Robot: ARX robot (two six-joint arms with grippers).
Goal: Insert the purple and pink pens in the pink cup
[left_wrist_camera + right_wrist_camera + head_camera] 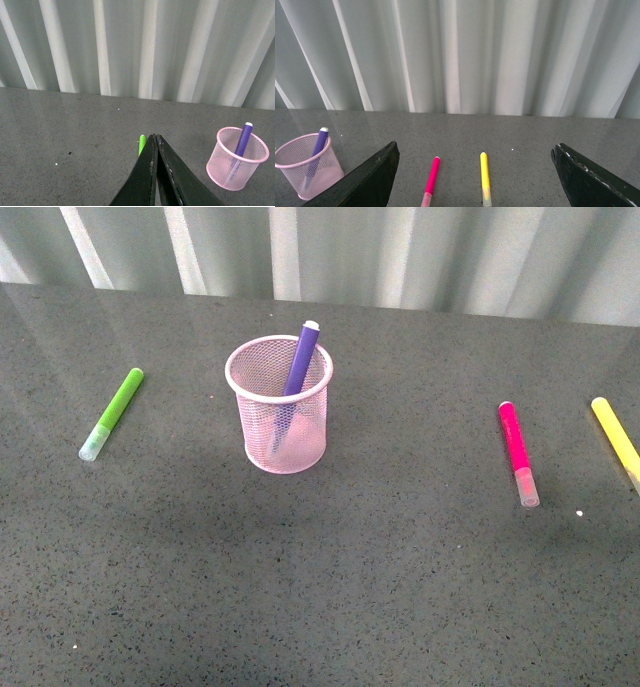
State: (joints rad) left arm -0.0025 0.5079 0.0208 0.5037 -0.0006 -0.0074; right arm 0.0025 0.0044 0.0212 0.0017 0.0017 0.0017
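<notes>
The cup [300, 432] stands upright on the bench [380, 587], a little left of the middle and toward the back. The purple pen [298, 362] is inside it, leaning so that its upper end rises above the far side of the rim, while its lower part shows through the mesh. The pink pen [515, 447] is not in the cup. It lies flat on the bench well to the cup's right, its clear cap pointing toward the near edge. A yellow pen [615, 437] lies just beyond it, further right, partly cut off by the frame edge. A green pen [115, 410] lies well apart on the cup's left, angled, with its pale cap at the nearer end. The left claw [155, 137] has its fingers pressed together with nothing between them. The tip of the green pen shows just past it, and the cup stands off to one side. The right claw [475, 148] is spread wide and grips nothing. The pink and yellow pens show in the gap between its fingers, side by side but not touching. A pale pleated backdrop [400, 257] runs behind the bench.
</notes>
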